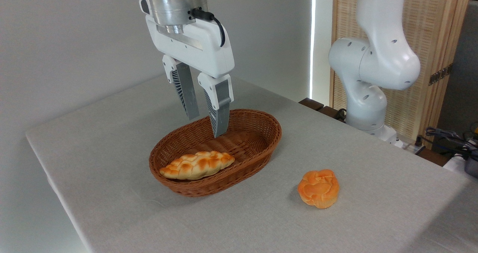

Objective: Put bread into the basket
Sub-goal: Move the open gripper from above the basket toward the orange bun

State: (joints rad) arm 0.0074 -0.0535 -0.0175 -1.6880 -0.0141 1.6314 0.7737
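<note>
The gripper (206,126) hangs above the basket (261,124), pointing down, with its two ribbed grey fingers (220,113) set a moderate gap apart and nothing between them. Whether the tips dip just inside the basket or stay above the rim is hard to judge from this angle. The white gripper body and the metal wrist flange rise out of the top of the picture.

The basket is an oval of reddish-brown wicker with a flared rim, resting on the grey table (93,141). A pale golden braided loaf (197,165) with browned bumps lies inside it, along the near-left side, one end leaning toward the rim.

The bread (318,188), a small round bright-orange bun with a knotted top, sits on the table to the right of the basket and a little nearer the camera, apart from it and untouched by the gripper.

Behind the table at the right stands the white arm base (368,103), in front of a pale slatted wooden screen (437,40). Some dark cables (448,137) lie at the far right edge.
</note>
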